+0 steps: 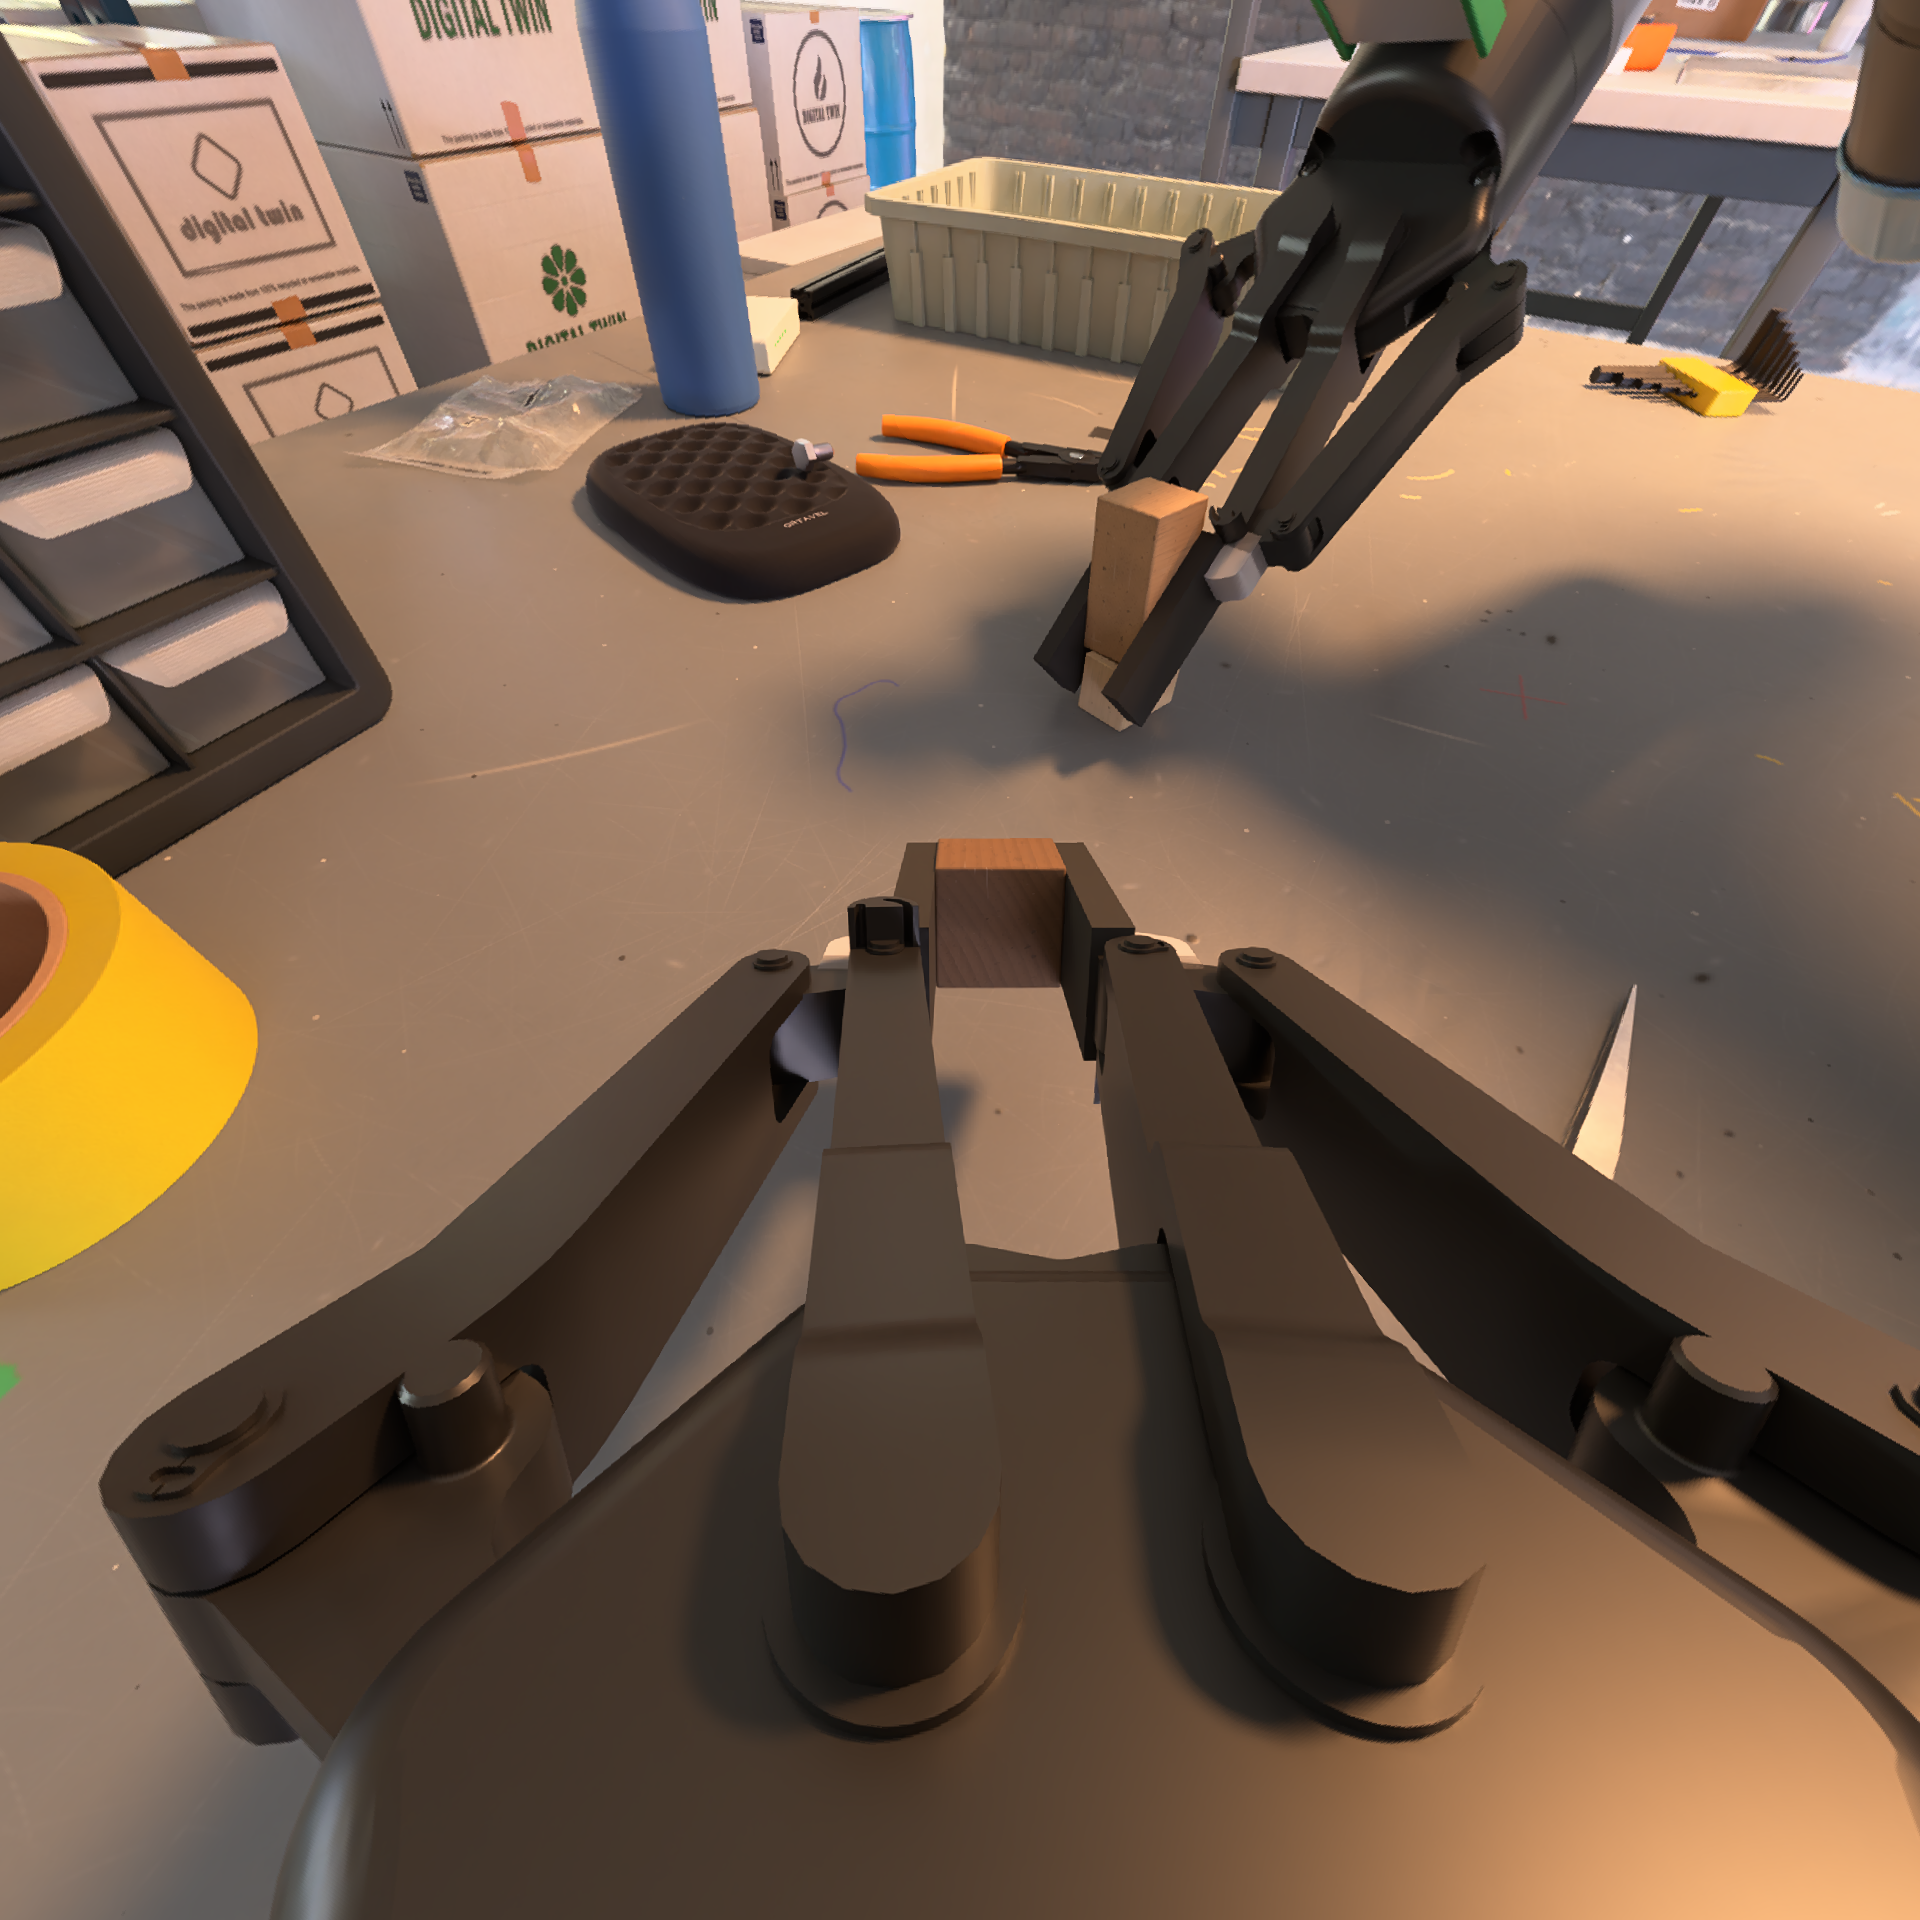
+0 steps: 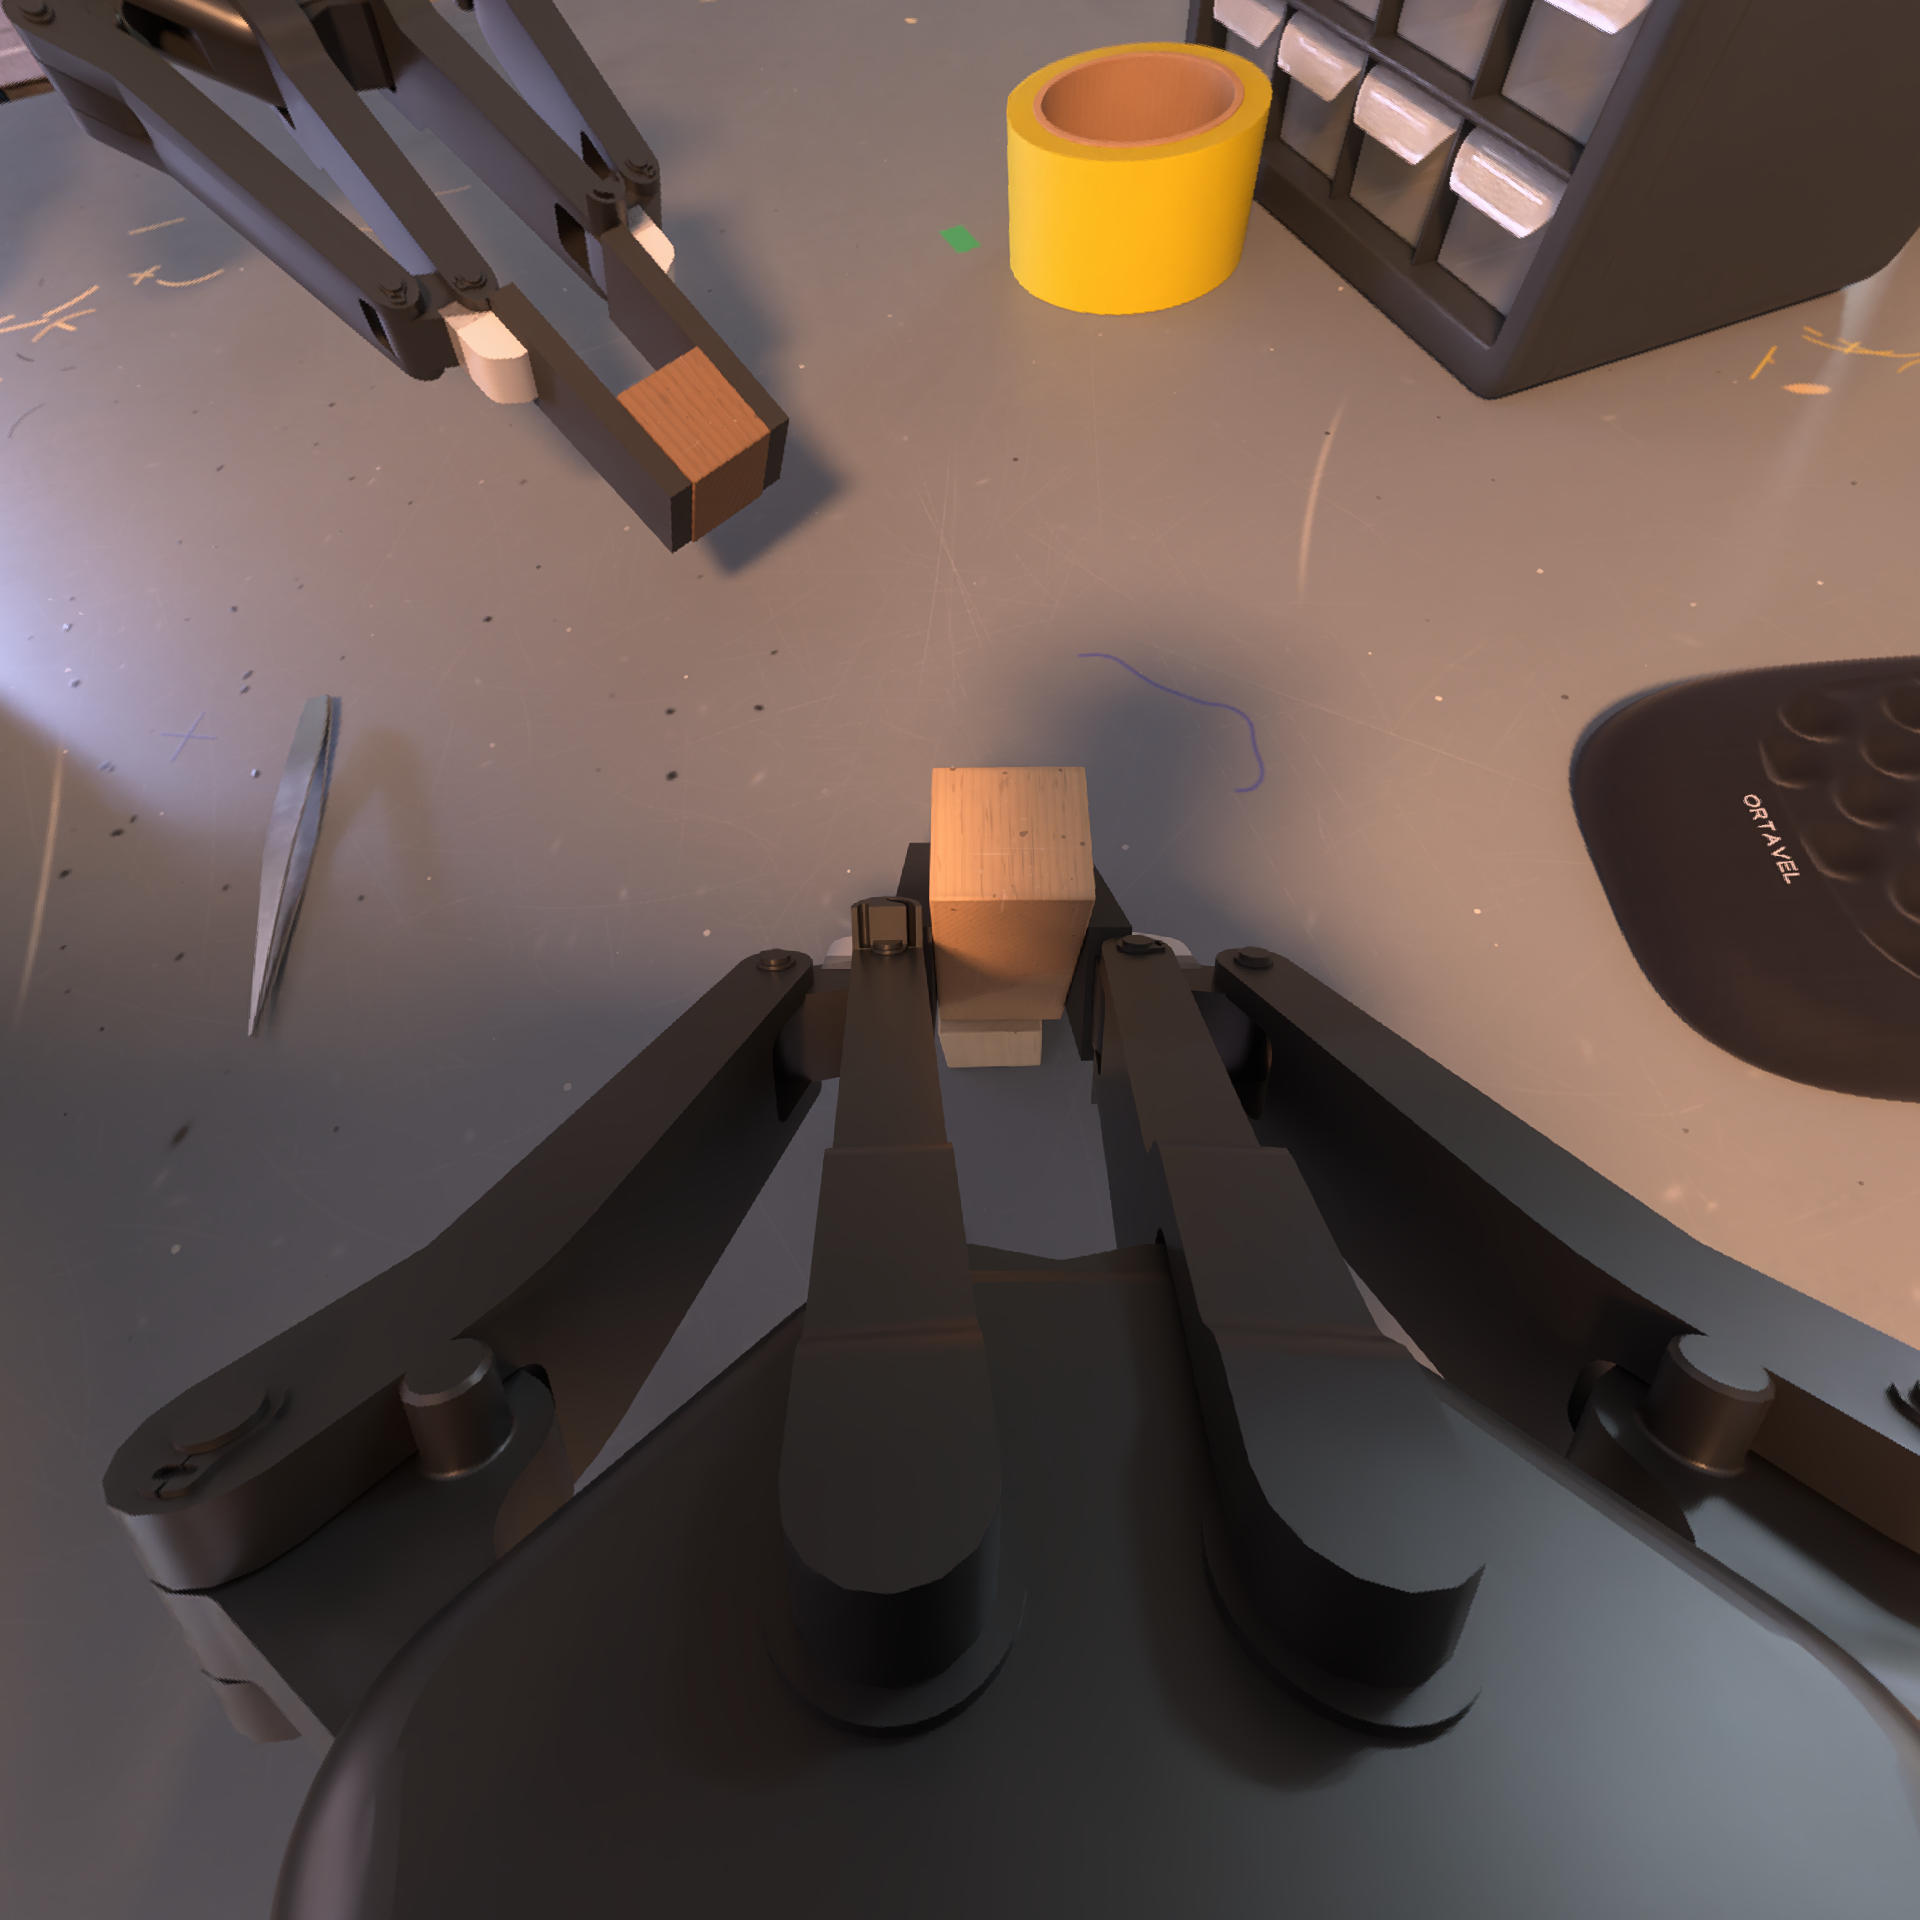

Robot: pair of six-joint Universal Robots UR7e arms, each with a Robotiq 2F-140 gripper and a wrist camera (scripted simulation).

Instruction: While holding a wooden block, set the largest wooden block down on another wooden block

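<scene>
2 blocks stacked, 1 held aside.
The right pincer (image 2: 1006, 914) clenched the largest wooden block (image 2: 1006, 883) upright on a small pale block (image 2: 990, 1042) — contact likely, though the seam was partly hidden. The left pincer (image 1: 1000, 914) gripped a dark block (image 1: 1000, 912) just above the worktop (image 1: 623, 831), well apart — bare surface all round for withdrawal.

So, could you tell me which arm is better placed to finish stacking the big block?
The right. Its gripper already holds the large pale block directly over the small pale block. The left gripper only holds the dark cube, off to the side.
</scene>
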